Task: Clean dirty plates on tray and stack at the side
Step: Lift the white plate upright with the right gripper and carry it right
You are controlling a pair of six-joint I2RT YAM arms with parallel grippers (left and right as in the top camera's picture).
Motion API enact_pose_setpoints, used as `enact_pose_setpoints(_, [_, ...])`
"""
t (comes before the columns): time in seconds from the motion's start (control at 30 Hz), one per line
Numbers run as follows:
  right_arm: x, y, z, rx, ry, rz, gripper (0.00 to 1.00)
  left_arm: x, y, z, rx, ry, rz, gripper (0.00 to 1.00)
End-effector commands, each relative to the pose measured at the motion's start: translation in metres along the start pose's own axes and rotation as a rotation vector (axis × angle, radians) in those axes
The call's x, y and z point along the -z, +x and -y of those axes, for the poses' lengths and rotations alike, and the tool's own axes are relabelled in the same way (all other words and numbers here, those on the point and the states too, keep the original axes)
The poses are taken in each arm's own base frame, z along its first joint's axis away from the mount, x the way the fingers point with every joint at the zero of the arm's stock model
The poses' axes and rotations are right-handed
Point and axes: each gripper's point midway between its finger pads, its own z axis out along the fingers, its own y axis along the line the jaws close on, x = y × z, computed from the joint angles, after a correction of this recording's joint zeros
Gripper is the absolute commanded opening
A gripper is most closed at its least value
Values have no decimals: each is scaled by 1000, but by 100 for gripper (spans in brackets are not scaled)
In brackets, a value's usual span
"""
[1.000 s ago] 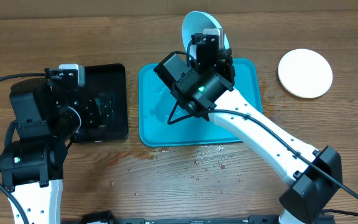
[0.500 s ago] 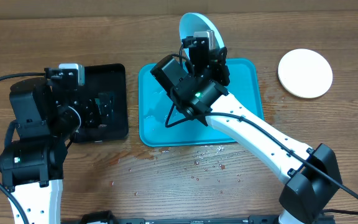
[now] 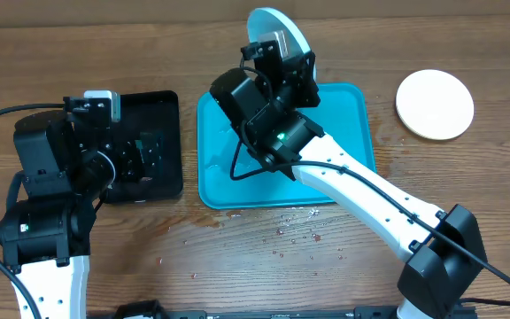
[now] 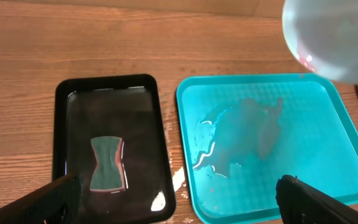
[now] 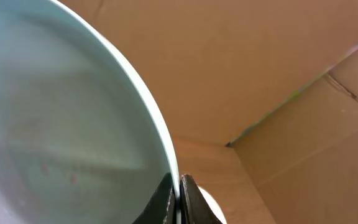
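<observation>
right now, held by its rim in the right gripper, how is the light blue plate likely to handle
Probably rigid: the light blue plate holds its shape though the right gripper pinches only its rim. Likely slippery: water pools on the tray, and so thin an edge grip could let it pivot. Fragility cannot be told.

The right end effector [image 3: 271,46] has carried the blue-rimmed plate [image 3: 282,24] leftward and, seemingly, slightly farther back.

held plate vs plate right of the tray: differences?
The held plate has a light blue rim; the white plate is plain. The held plate is tilted, off the table, clamped at its rim by the right gripper; the white plate lies flat on the table. Both are round.
</observation>
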Motion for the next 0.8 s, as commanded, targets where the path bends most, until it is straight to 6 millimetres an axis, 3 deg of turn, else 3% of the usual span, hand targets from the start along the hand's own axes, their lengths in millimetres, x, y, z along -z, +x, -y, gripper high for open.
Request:
enact_pose_setpoints(0.0, [9, -12, 6, 73, -29, 26, 4, 4, -6, 4, -33, 12, 19, 100])
enact_pose_setpoints(0.07, [15, -9, -6, 108, -91, 30, 4, 4, -6, 4, -32, 12, 17, 100])
enact_pose_setpoints(0.2, [13, -8, -8, 87, -101, 25, 4, 4, -5, 5, -31, 13, 16, 100])
enact_pose_setpoints(0.27, [14, -3, -18, 109, -163, 15, 4, 4, -5, 4, -31, 12, 15, 100])
enact_pose_setpoints(0.57, [8, 9, -18, 69, -176, -27, 4, 4, -4, 1, -29, -9, 9, 100])
enact_pose_setpoints(0.67, [-4, 31, -31, 15, -294, -122, 4, 4, -1, 1, -26, -10, -1, 100])
enact_pose_setpoints(0.77, [-22, 69, -34, -103, -387, -307, 4, 4, 3, -1, -22, -17, -19, 100])
